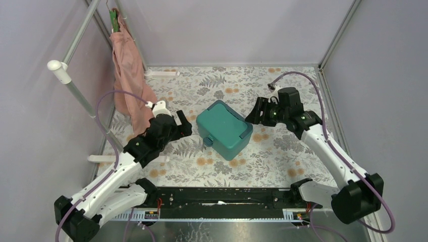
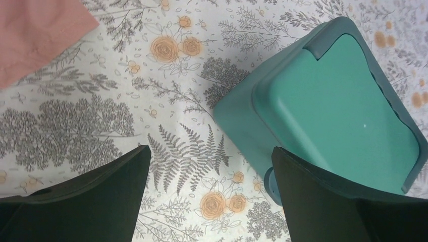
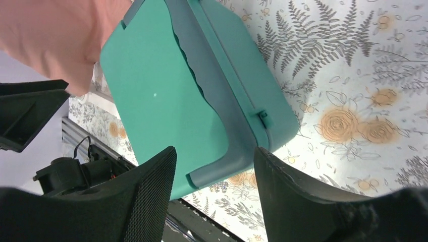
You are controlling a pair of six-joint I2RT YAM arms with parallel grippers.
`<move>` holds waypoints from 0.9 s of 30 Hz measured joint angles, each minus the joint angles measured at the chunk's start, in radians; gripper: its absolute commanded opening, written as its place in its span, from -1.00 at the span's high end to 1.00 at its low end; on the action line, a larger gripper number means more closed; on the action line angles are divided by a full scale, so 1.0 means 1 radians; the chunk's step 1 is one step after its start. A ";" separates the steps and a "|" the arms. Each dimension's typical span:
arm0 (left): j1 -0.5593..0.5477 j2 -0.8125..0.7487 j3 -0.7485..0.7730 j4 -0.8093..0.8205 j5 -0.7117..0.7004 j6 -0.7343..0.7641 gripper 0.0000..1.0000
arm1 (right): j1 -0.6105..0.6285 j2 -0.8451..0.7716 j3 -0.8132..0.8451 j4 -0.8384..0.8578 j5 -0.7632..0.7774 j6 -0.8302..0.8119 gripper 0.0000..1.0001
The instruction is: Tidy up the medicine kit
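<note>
while the lid [image 1: 222,122] is shut, the left gripper [image 1: 182,123] is seen wide open and empty beside the medicine kit [image 1: 233,145], which is set midway on the table [image 1: 282,156]; on its other side the right gripper [image 1: 256,114] is seen part open, empty; the kit is best braced before the lid is raised

No readable text, label, brand, number or sign appears in any view. The medicine kit [image 1: 223,129] carries no legible marking on its lid or on its visible walls.
</note>
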 measured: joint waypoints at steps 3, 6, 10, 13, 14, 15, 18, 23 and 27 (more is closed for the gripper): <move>0.007 0.074 0.046 0.019 0.015 0.047 -0.97 | 0.000 -0.061 -0.002 -0.035 0.045 0.001 -0.49; 0.024 0.148 0.103 0.045 0.037 0.074 -0.97 | 0.000 -0.109 -0.014 -0.056 0.081 0.000 -0.62; 0.037 0.162 0.114 0.076 0.084 0.074 -0.97 | 0.000 -0.133 -0.026 -0.093 0.127 -0.013 -0.77; 0.050 0.133 0.100 0.087 0.124 0.061 -0.97 | 0.000 -0.127 -0.025 -0.094 0.129 -0.031 -0.87; 0.059 0.115 0.089 0.089 0.142 0.051 -0.97 | 0.000 -0.119 -0.023 -0.092 0.123 -0.038 -0.90; 0.067 0.100 0.080 0.090 0.157 0.042 -0.97 | 0.000 -0.106 -0.016 -0.090 0.115 -0.047 -0.94; 0.083 0.061 0.052 0.088 0.200 0.011 -0.98 | 0.000 -0.043 0.014 -0.063 0.075 -0.072 -0.99; 0.095 0.011 0.012 0.077 0.263 -0.048 -0.98 | 0.000 0.106 0.104 -0.012 0.006 -0.126 -0.99; 0.101 -0.037 -0.018 0.070 0.289 -0.091 -0.98 | 0.000 0.225 0.170 0.024 -0.007 -0.174 -0.99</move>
